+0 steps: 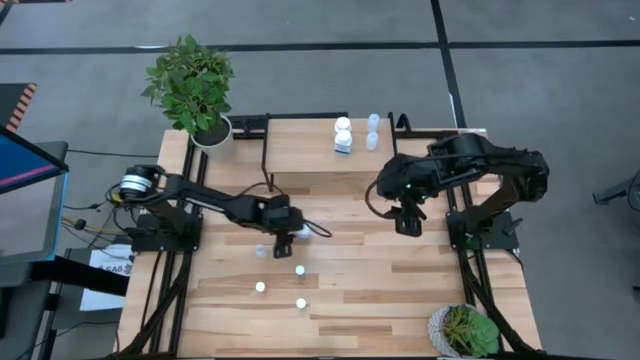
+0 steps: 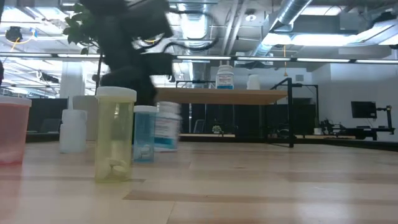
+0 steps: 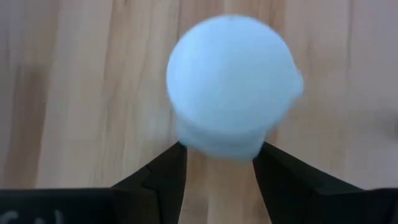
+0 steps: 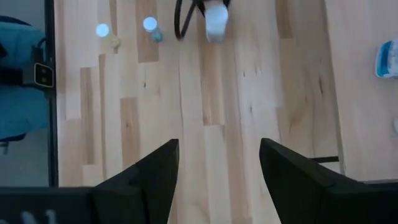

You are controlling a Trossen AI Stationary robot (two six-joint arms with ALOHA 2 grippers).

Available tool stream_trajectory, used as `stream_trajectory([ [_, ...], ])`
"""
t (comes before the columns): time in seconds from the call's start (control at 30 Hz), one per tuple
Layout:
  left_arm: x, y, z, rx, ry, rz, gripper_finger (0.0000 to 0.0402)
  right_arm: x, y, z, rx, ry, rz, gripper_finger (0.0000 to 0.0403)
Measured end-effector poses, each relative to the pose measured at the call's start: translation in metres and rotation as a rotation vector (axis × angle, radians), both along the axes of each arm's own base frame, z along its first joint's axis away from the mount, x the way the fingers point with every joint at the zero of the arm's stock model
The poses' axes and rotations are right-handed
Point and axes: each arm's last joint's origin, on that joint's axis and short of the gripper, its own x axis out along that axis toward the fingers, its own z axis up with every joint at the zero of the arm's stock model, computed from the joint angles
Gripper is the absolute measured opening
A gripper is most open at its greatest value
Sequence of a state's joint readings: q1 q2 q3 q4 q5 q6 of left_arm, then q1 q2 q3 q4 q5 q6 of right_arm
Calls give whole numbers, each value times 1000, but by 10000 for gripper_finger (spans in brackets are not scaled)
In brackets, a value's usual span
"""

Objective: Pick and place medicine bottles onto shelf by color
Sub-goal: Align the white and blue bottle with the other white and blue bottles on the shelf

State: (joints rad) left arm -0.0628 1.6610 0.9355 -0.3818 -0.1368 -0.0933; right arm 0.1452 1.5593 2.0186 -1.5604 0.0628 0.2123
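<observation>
Bottle [image 3: 231, 87] — white, round-capped — between left claw [image 3: 219, 171] fingers.

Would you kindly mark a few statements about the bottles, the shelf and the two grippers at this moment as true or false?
1. The left gripper has a white-capped bottle between its fingers. True.
2. The right gripper holds a bottle. False: its fingers are apart with only bare table between them.
3. Bottles already stand on the shelf. True: four sit near its right end, two white and two pale.
4. All remaining bottles are on the shelf. False: four loose bottles stand on the table near the left gripper.
5. A potted plant sits at the table's far left corner. True.
</observation>
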Motion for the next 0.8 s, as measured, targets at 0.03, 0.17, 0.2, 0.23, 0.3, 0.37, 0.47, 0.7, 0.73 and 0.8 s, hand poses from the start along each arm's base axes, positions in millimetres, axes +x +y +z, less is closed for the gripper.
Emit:
stream_trajectory([
  [0.03,8,0,1,6,-9,-14,164,0,0,0,0,3,1,244],
  [0.17,39,0,5,36,-28,-70,163,4,1,-3,-2,11,1,244],
  [0.2,45,0,6,41,-29,-82,163,5,1,-4,-2,16,1,244],
  [0.23,53,-1,6,40,-42,-95,163,6,1,-4,-3,17,1,244],
  [0.3,63,-1,4,28,-39,-123,162,7,1,-5,-3,21,2,244],
  [0.37,71,-2,3,14,-35,-143,162,8,3,-6,-4,32,4,244],
  [0.47,70,-2,4,26,20,-167,162,8,6,-7,6,37,-6,244],
  [0.7,36,1,33,58,192,-147,162,2,22,-5,3,20,-62,244],
  [0.73,30,2,38,56,211,-147,162,2,25,-6,-20,10,-90,244],
  [0.8,20,2,52,57,220,-151,162,3,31,-14,-76,13,-140,244],
])
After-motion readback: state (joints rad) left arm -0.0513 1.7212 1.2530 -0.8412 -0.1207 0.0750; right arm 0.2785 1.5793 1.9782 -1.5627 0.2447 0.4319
